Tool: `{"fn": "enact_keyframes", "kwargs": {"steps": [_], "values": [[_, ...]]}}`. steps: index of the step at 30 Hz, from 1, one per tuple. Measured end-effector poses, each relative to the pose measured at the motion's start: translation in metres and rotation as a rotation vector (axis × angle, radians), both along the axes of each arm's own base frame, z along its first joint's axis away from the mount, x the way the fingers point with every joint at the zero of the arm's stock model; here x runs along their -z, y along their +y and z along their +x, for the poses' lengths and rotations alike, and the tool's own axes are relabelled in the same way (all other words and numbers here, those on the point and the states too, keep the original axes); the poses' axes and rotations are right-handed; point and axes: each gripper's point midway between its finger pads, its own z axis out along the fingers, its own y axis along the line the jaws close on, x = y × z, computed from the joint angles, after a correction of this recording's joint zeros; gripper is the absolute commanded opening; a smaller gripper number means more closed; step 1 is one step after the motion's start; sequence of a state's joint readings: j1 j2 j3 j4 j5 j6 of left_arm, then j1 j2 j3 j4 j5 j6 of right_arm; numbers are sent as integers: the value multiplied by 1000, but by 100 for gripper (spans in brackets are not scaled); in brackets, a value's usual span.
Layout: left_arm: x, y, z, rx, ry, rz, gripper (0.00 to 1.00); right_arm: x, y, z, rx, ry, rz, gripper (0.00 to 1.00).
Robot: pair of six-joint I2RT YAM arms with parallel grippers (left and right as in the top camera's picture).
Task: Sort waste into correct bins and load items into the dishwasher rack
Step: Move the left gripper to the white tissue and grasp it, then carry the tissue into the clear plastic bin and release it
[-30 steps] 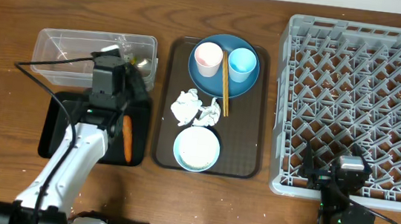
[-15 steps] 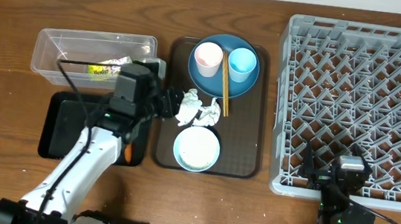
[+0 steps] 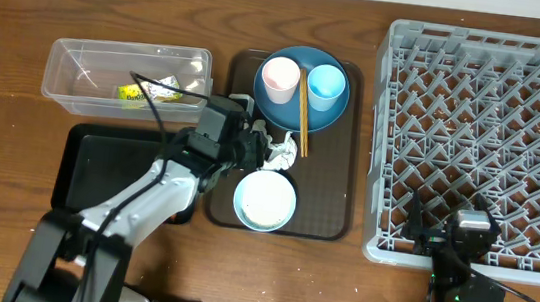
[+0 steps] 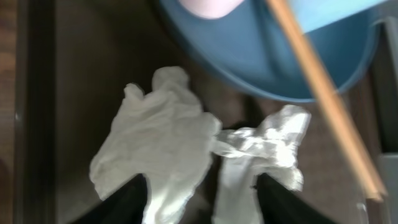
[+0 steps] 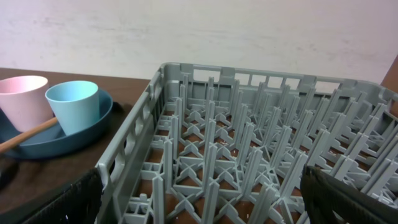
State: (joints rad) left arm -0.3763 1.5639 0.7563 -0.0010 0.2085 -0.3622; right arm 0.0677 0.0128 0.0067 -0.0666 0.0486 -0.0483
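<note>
Reaching over tray (image 3: 333, 183), left gripper (image 3: 251, 150) spread above crumpled paper (image 4: 155, 144)

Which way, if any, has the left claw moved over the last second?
Yes. The left gripper moved right, from over the clear tub to the crumpled white paper on the brown tray.
</note>
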Motion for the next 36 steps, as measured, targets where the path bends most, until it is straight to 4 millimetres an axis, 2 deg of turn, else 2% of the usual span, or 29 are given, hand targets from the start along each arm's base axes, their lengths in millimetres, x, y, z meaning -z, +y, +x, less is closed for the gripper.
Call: {"fn": "enact_keyframes", "kwargs": {"steps": [4, 12, 16, 21, 27, 29, 36], "values": [[16, 10, 4, -40, 11, 60, 63, 0, 0, 0, 0, 0, 0, 99], [18, 18, 10, -74, -8, 99, 63, 0, 0, 0, 0, 0, 0, 99], [28, 19, 12, -79, 0, 111, 62, 0, 0, 0, 0, 0, 0, 99], [40, 20, 11, -82, 22, 123, 41, 0, 0, 0, 0, 0, 0, 99], [39, 20, 12, -84, 18, 123, 19, 0, 0, 0, 0, 0, 0, 99], [39, 20, 13, -86, 16, 122, 7, 0, 0, 0, 0, 0, 0, 99], [31, 19, 16, -82, -10, 115, 6, 0, 0, 0, 0, 0, 0, 99]]}}
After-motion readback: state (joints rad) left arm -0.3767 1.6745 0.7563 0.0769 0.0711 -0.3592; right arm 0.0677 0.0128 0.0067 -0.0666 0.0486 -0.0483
